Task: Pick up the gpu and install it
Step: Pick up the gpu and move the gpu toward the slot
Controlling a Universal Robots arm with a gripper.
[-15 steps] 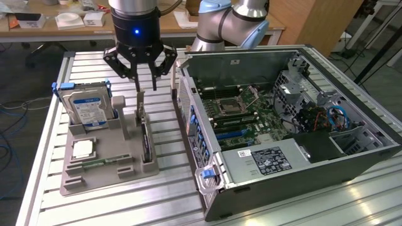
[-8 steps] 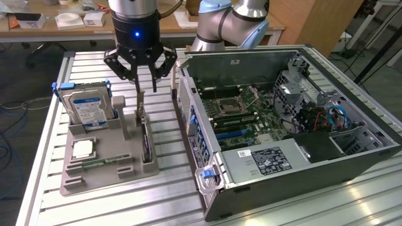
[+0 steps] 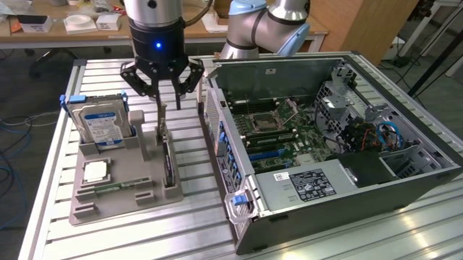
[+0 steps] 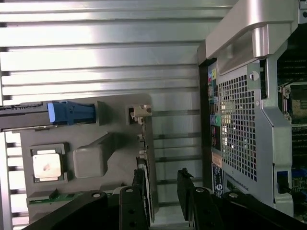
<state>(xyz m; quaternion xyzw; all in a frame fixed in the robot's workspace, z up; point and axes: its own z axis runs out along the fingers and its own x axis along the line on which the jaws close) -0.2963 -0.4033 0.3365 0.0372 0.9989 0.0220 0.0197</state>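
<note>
On the slatted table (image 3: 195,227), spread gripper (image 3: 162,104) straddles the gpu (image 3: 168,162)

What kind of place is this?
Probably a robotics lab or workshop: a robot arm stands at a metal table with an opened computer case and a tray of computer parts, and a cluttered desk sits behind.

1. Worktable (image 3: 181,227): ribbed aluminium slats, silver-grey, with bright glare patches at the near corner on the exterior view's right.
2. Desk (image 3: 43,37): light wood top, standing behind the worktable and carrying small white boxes (image 3: 79,23).
3. Cabinet (image 3: 369,24): brown wood panel, far back on the exterior view's right.
4. Floor (image 3: 21,92): dark grey, with a blue cable (image 3: 10,162) trailing along the exterior view's left.
</note>
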